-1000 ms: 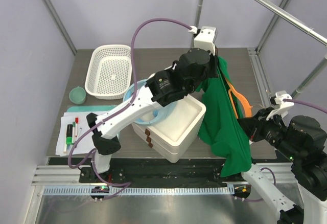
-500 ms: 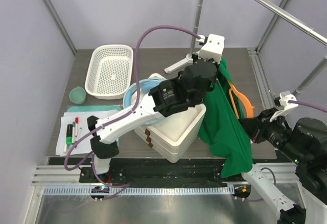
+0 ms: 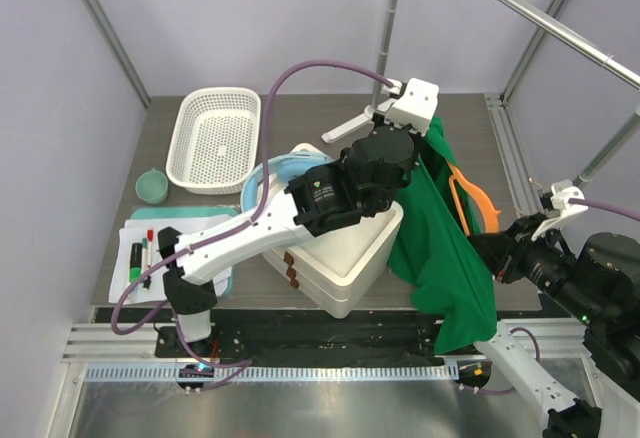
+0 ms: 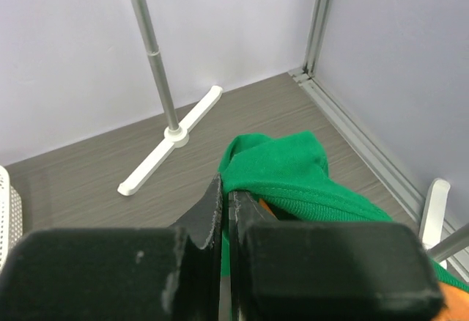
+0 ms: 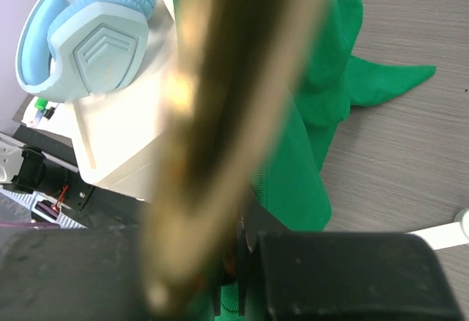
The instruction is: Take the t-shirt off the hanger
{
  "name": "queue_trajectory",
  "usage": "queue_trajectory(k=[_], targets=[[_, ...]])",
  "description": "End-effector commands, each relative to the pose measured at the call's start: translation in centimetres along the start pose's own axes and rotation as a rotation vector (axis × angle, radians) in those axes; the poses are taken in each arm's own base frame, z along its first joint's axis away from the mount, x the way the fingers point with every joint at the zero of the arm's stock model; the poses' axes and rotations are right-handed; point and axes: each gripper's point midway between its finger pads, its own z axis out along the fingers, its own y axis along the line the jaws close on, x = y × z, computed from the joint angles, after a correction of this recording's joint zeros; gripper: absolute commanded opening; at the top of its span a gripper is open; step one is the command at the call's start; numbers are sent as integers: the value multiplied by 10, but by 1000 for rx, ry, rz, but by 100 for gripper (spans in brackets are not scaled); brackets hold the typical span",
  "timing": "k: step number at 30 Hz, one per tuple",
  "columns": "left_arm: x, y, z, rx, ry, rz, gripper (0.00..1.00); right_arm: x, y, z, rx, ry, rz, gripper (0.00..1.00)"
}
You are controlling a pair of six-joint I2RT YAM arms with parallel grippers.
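The dark green t-shirt (image 3: 436, 248) hangs to the right of the white box, draped over the orange hanger (image 3: 472, 196). My left gripper (image 3: 424, 146) reaches over the box and is shut on the t-shirt's top edge (image 4: 286, 167); green cloth shows between its closed fingers (image 4: 212, 204), and a bit of orange hanger (image 4: 265, 205) shows under the cloth. My right gripper (image 3: 498, 255) is at the shirt's right side, shut on the hanger. In the right wrist view a blurred brass-coloured hook (image 5: 227, 101) fills the middle, with the t-shirt (image 5: 322, 79) behind it.
The white box (image 3: 345, 248) sits mid-table with blue headphones (image 3: 268, 184) at its left edge. A white basket (image 3: 213, 138), a pale green bowl (image 3: 152, 186) and a tray of markers (image 3: 145, 253) are on the left. A stand's pole (image 4: 154, 64) rises at the back.
My left arm has swung and its wrist has shifted right and nearer, keeping hold of the shirt's top. The right gripper has barely moved. The shirt hangs more stretched between them.
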Motion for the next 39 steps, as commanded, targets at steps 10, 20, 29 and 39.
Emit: queue_trajectory(k=[10,20,29,39], targets=[[-56,-2,-26,301,-13,-294,0,-15,0,2,34,-23,96,1],[-71,-5,-28,331,8,-463,0,-12,3,23,29,62,124,1],[-89,40,30,141,-80,-434,0,3,18,6,-86,90,32,1],[-43,89,95,24,-21,-463,0,14,33,-11,-182,79,22,1]])
